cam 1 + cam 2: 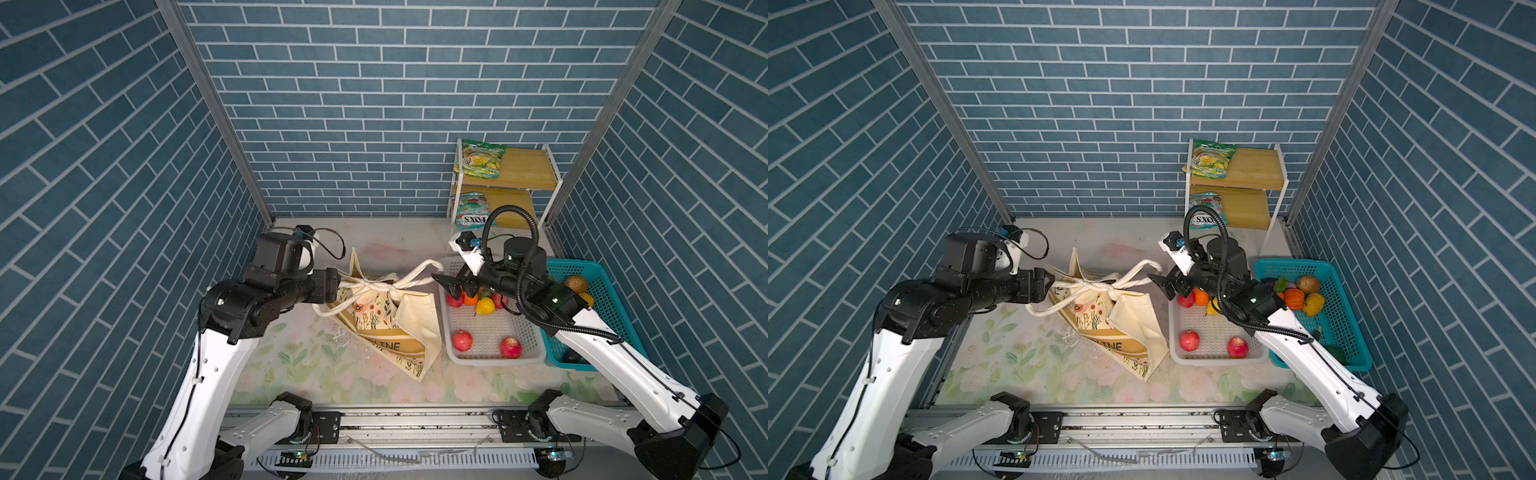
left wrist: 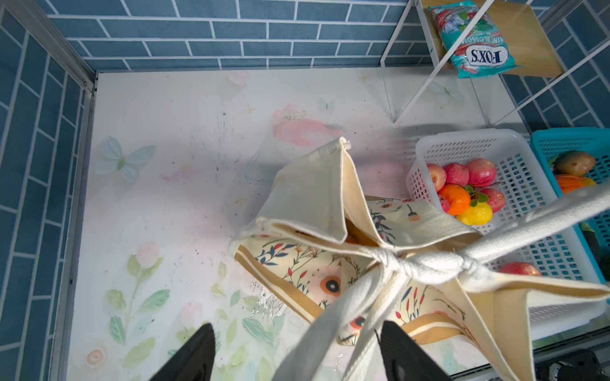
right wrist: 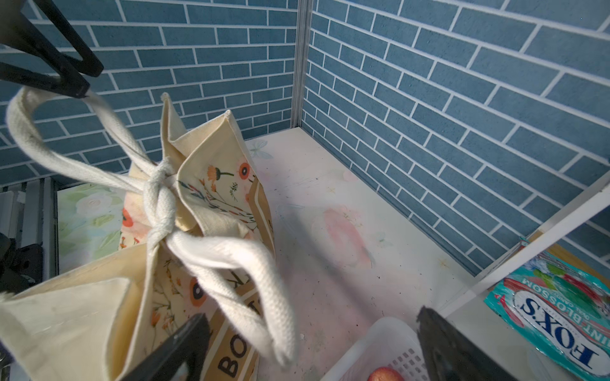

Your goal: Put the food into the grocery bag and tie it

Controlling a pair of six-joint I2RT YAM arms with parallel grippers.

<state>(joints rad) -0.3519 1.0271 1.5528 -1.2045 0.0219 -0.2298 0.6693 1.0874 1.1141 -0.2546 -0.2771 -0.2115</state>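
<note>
The cream floral grocery bag [image 1: 386, 328] leans on the table, its strap handles tied in a knot [image 1: 376, 286] over its mouth. My left gripper [image 1: 336, 284] is open at the bag's left; one strap [image 2: 330, 330] runs loosely between its fingers [image 2: 194, 356]. My right gripper [image 1: 446, 284] stands open beside the other strap loop [image 3: 264, 280], which hangs free. Food outside the bag: red apples [image 1: 462, 340], an orange [image 1: 471, 298] and a yellow fruit [image 1: 485, 306] in the white basket, and FOX'S packets [image 1: 471, 212] on the shelf. What the bag holds is mostly hidden.
The white basket [image 1: 494, 359] sits right of the bag, with a teal basket [image 1: 611, 299] of more produce beside it under my right arm. A two-tier wooden shelf [image 1: 528, 170] stands at the back right. Blue brick walls close in three sides.
</note>
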